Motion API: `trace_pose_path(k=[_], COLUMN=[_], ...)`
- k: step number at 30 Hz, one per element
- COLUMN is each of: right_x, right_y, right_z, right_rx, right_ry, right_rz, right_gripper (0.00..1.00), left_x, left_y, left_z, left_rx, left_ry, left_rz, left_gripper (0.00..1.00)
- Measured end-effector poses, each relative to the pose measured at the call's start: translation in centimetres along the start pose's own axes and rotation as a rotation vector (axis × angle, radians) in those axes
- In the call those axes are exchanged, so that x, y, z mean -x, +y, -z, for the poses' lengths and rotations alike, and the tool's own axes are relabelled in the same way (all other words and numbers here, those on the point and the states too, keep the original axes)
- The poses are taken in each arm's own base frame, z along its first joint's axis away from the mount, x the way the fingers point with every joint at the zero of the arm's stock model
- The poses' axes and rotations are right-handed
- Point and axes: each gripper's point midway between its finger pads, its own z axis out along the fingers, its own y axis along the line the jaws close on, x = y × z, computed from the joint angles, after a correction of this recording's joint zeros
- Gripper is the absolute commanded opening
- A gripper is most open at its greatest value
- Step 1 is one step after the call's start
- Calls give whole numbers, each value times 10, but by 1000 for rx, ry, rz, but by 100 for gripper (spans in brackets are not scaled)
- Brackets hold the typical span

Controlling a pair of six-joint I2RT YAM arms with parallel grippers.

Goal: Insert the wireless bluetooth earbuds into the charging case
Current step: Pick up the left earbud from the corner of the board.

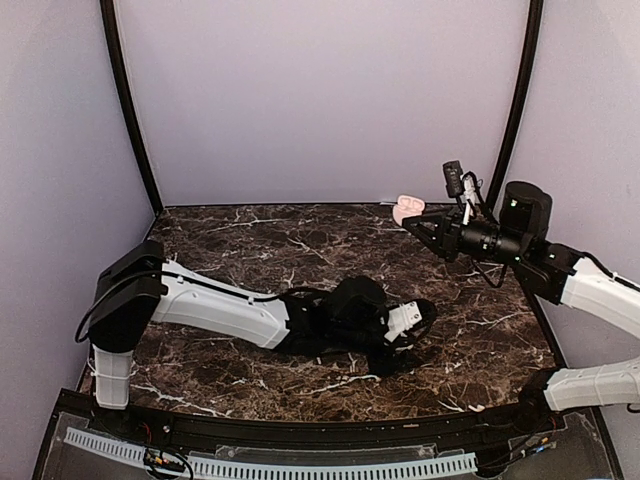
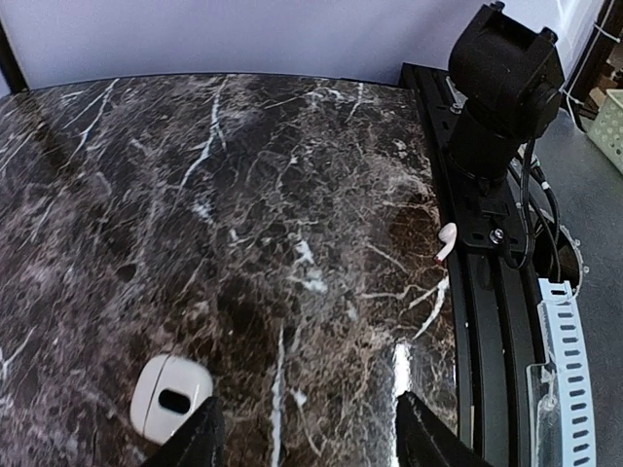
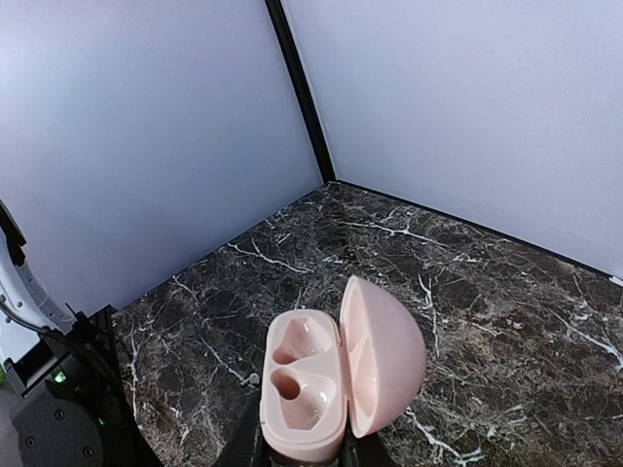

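Earbud (image 2: 447,241), tiny, white, short-stemmed; charging case (image 3: 311,389) pink, lid open

My dark marble table (image 1: 250,240) has lilac walls (image 1: 320,100) behind it and a white slotted strip (image 1: 270,465) along its near edge.

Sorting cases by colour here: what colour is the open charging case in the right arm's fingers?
The charging case is pale pink, inside and out; clearest in the right wrist view.
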Motion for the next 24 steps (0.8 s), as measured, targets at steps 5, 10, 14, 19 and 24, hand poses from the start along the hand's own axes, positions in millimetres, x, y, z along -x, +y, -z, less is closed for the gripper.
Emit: trace_pose_path(k=[5, 10, 14, 19, 24], right_x=[-2, -7, -12, -12, -8], right_y=[-3, -4, -2, -2, -1], right_z=[5, 6, 7, 7, 8], right_rx=[1, 9, 18, 20, 22], right_ry=[15, 38, 58, 64, 58], right_rz=[-23, -50, -68, -80, -77], right_gripper=[0, 0, 0, 0, 0], left_x=[0, -4, -13, -28, -22], left_y=[-19, -41, -60, -80, -95], left_z=[-46, -93, -122, -148, -155], left_rx=[-77, -131, -179, -229, -266], left_ry=[4, 15, 30, 58, 56], left_rz=[-86, -151, -179, -214, -239], left_gripper=[54, 48, 41, 39, 39])
